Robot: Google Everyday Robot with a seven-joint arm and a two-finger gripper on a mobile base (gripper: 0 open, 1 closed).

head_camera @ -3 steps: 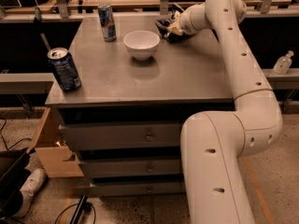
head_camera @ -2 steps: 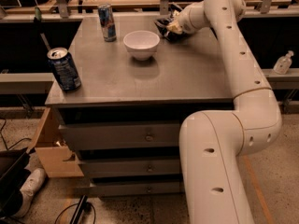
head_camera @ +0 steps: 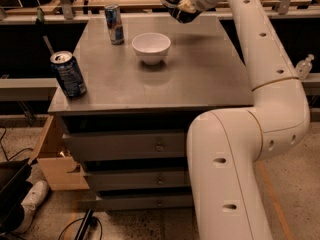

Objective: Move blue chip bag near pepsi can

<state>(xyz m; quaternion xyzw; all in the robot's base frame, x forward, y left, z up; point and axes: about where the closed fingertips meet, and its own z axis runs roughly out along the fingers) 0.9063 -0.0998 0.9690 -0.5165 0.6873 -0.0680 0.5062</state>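
Note:
The blue chip bag (head_camera: 181,13) is a small dark crumpled shape at the far back of the grey table (head_camera: 200,79), lifted off the top and hanging from my gripper (head_camera: 176,5). The gripper is shut on it, right of and behind the white bowl (head_camera: 151,46). The pepsi can (head_camera: 69,74), stout and dark blue with a silver top, stands upright at the table's front left corner, far from the gripper.
A slim silver-blue can with a red marking (head_camera: 114,24) stands at the back left. My white arm (head_camera: 260,59) runs along the table's right side. Drawers are below the top, and an open cardboard box stands low on the left.
My gripper has risen and shifted a little to the left, taking the dark bag up off the table with it. The cans and bowl have not moved.

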